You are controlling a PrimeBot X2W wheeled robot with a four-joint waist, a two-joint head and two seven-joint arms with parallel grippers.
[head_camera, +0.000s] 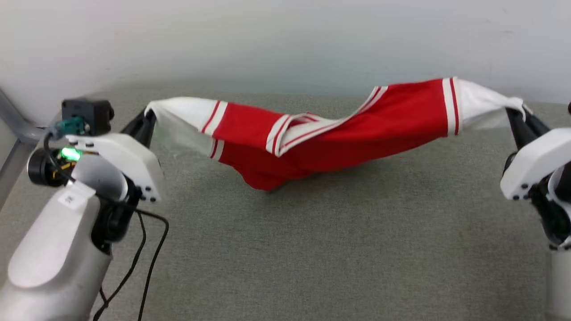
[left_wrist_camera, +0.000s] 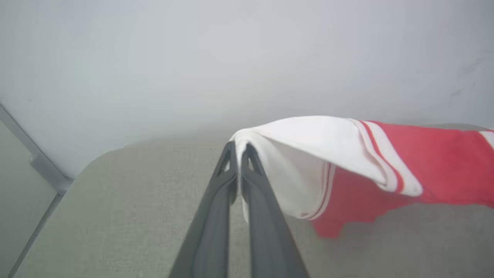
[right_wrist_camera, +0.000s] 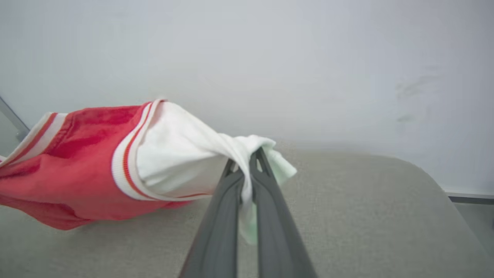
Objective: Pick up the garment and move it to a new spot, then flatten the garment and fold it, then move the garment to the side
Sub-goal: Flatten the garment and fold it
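The garment point(head_camera: 339, 133), a bright red shirt with white sleeve ends and striped trim, hangs stretched between both grippers above the grey table point(head_camera: 312, 249). Its red middle sags, and the lowest fold touches or nearly touches the cloth-covered top. My left gripper point(head_camera: 149, 120) is shut on the white left sleeve end point(left_wrist_camera: 308, 154), seen pinched between the dark fingers point(left_wrist_camera: 216, 200) in the left wrist view. My right gripper point(head_camera: 515, 117) is shut on the white right sleeve end point(right_wrist_camera: 185, 154), which bunches around the fingers point(right_wrist_camera: 270, 204).
A pale wall point(head_camera: 285, 40) rises right behind the table's far edge. A black cable point(head_camera: 147, 249) loops from my left arm over the near left of the table. A grey metal post point(head_camera: 13, 120) stands at the far left.
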